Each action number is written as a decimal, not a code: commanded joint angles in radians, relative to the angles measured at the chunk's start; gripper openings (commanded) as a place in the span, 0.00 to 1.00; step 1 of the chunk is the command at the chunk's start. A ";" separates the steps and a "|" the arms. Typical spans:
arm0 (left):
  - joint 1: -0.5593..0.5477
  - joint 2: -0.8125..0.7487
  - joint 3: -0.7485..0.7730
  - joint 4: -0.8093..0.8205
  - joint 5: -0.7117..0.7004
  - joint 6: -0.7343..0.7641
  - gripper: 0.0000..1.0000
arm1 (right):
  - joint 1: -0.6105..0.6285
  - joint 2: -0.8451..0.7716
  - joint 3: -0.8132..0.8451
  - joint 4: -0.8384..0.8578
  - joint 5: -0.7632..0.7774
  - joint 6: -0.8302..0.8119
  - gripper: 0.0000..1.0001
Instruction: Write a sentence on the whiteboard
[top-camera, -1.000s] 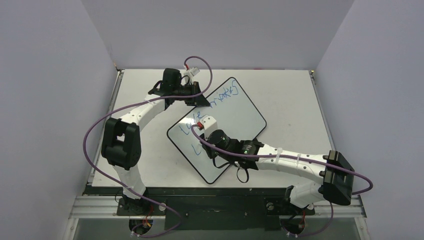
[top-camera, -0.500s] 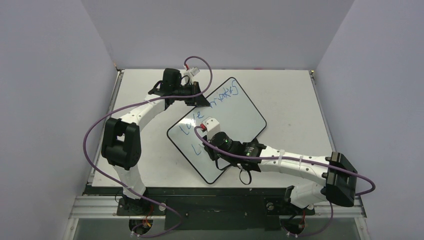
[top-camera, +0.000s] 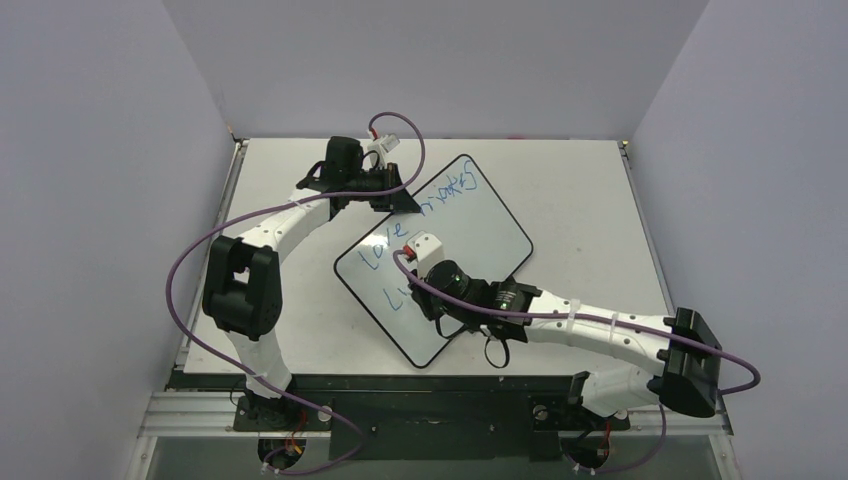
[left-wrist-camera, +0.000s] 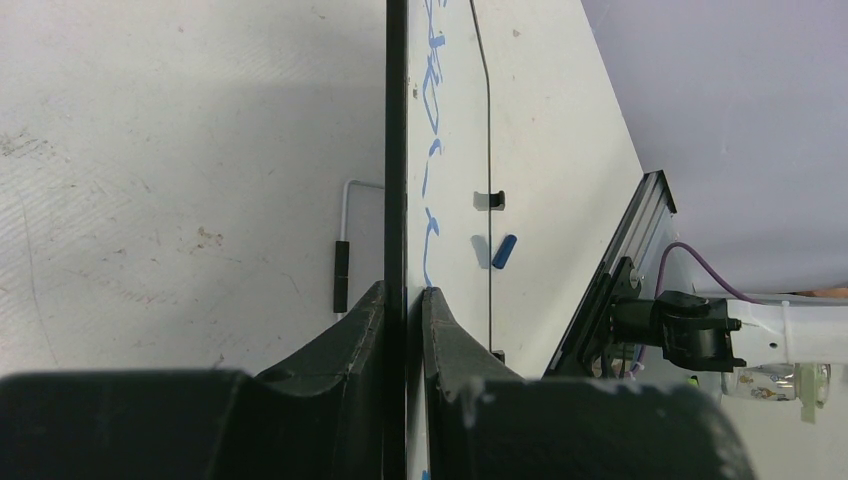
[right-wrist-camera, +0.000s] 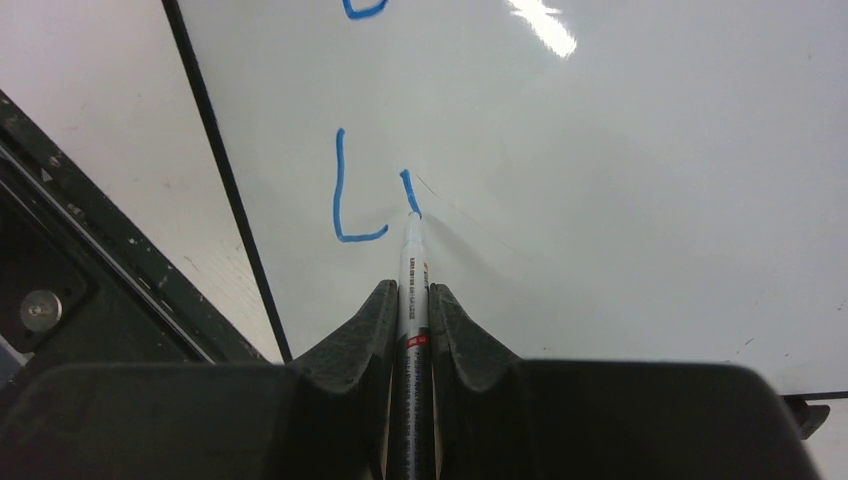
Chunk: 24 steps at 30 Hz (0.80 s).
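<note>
The whiteboard (top-camera: 480, 225) lies askew in the middle of the counter (top-camera: 580, 190). The left jaws are clamped on its far-left rim, and the right jaws are clamped on a marker (right-wrist-camera: 411, 270) near its left corner. Heavy pressure could, I think, slide the board and skew the sentence (top-camera: 378, 255).

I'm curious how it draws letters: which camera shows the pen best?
The right wrist view: the slim white marker pen, clamped in the right end effector, touches the glossy white whiteboard. The top view hides it under the arm; the left wrist view misses it.
</note>
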<state>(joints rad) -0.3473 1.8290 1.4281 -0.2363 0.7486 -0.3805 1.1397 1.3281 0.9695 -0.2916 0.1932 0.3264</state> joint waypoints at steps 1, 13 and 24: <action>-0.024 -0.032 0.002 -0.011 -0.042 0.067 0.00 | 0.003 -0.048 0.087 0.017 -0.013 -0.014 0.00; -0.027 -0.036 -0.009 -0.006 -0.034 0.067 0.00 | -0.020 0.087 0.163 0.065 -0.042 -0.031 0.00; -0.028 -0.034 -0.014 -0.005 -0.027 0.070 0.00 | -0.052 0.109 0.101 0.087 -0.064 -0.013 0.00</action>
<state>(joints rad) -0.3496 1.8263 1.4246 -0.2348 0.7444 -0.3798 1.0988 1.4448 1.0985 -0.2539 0.1295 0.3065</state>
